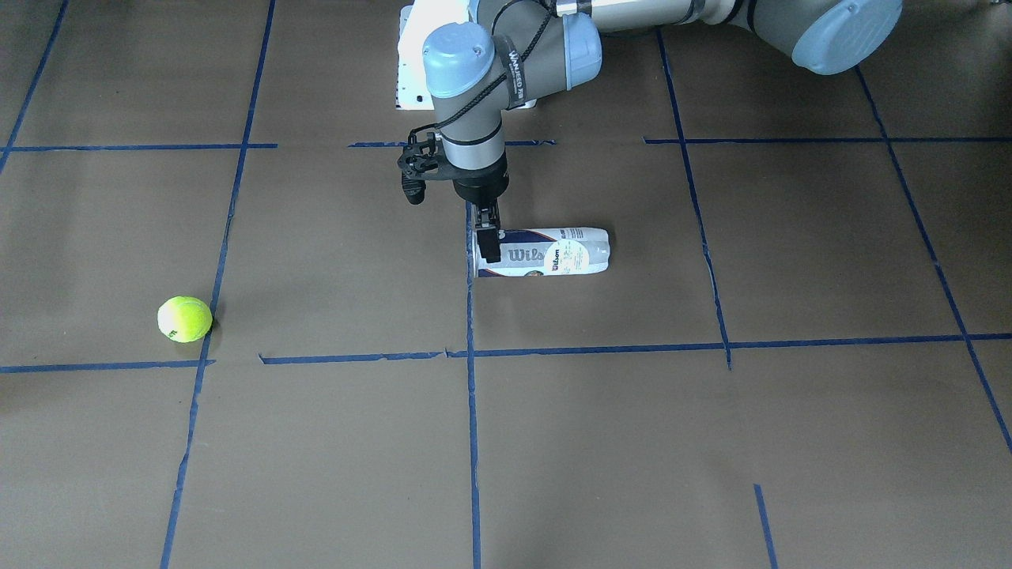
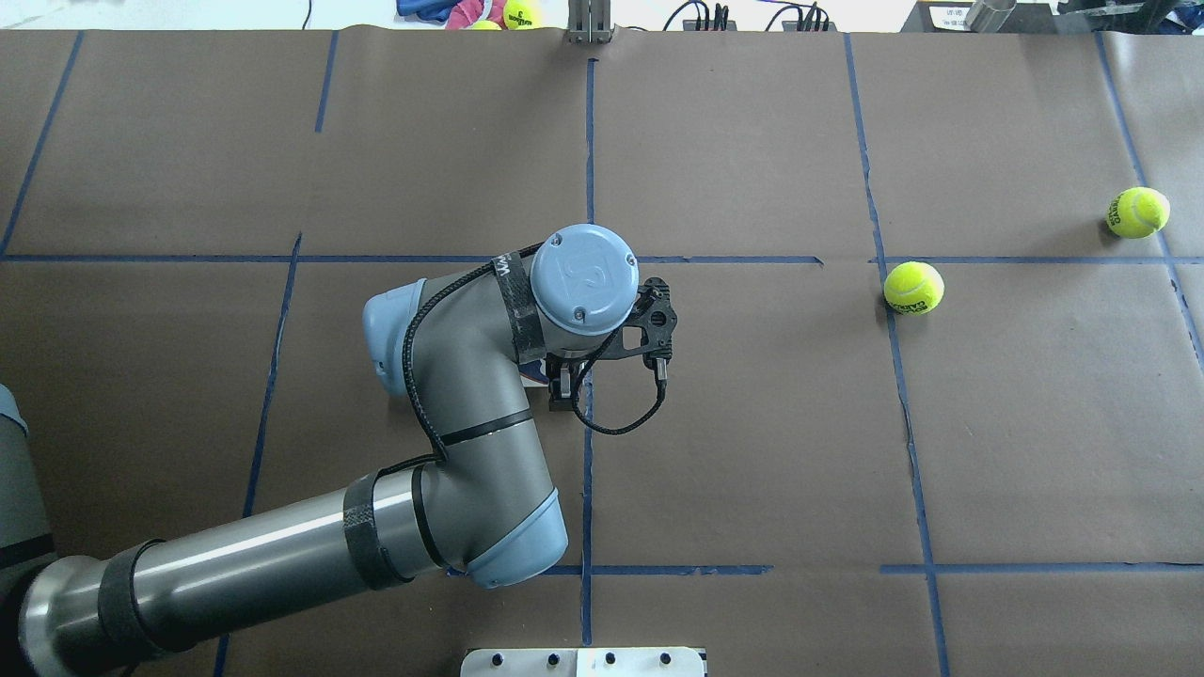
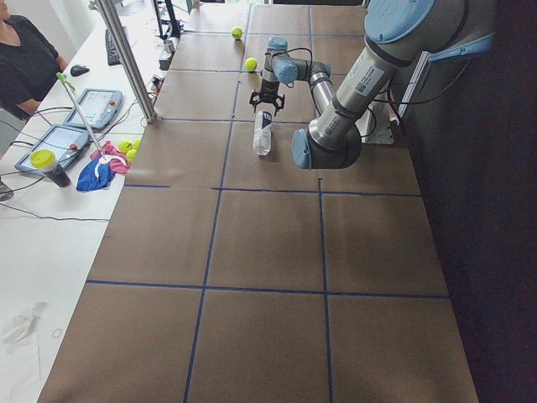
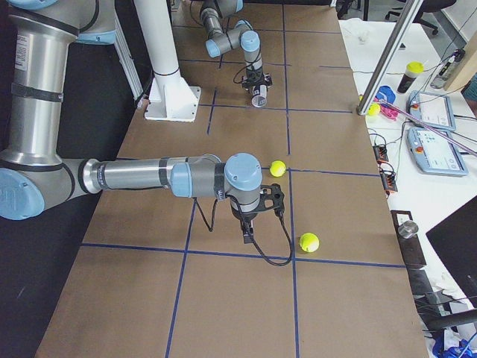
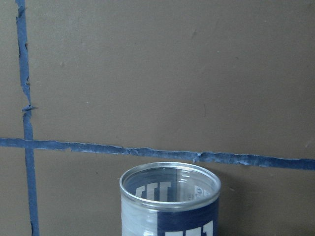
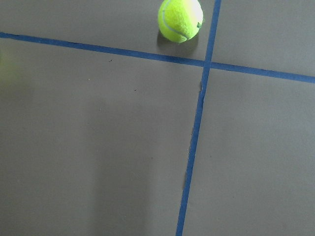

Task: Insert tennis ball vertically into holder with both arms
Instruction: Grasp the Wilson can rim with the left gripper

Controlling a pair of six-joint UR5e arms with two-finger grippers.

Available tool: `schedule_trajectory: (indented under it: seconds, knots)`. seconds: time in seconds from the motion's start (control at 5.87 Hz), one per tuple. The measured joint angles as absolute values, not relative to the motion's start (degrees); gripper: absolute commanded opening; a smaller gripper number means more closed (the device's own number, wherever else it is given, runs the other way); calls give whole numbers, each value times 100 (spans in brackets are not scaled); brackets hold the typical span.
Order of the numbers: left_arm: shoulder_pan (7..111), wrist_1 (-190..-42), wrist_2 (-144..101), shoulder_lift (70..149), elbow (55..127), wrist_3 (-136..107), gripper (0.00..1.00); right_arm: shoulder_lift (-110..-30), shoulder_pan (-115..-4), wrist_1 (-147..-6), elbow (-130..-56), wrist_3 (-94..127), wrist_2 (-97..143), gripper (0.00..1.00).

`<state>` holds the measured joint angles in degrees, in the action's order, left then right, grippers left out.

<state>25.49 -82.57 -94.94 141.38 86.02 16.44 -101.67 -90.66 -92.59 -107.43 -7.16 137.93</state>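
R arm [image 4: 141, 177], nearest in the exterior right view, reaches out over the bench [image 4: 223, 313] with R fingers [image 4: 247, 231] pointing down left of a spare ball [image 4: 308, 241] and the tennis ball [image 4: 277, 168]; fingers' gap can't be told from here, arm prob. parked to pick once the holder [image 1: 545, 252] stands. Tennis ball sits loose on the bench beside a tape crossing [image 2: 889, 259], well apart from the holder. Farthest, L arm [image 1: 474, 103]: L fingers [image 1: 490, 241] astride the flat-lying holder beside its open mouth, open, not yet clamped on its sides, for a grip suited to tipping it upright, mouth up.
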Motion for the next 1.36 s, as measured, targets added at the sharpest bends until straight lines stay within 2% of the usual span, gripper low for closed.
schedule_trajectory:
  seconds: [1.19, 1.36]
  knots:
    - [2487, -8902, -9392, 14066, 8114, 1377, 100, -10174, -9064, -9264, -10733, -703, 13830, 100]
    - [2483, -9046, -9380, 14063, 8040, 1349, 95, -10173, -9064, -9264, -10737, -703, 13832, 100]
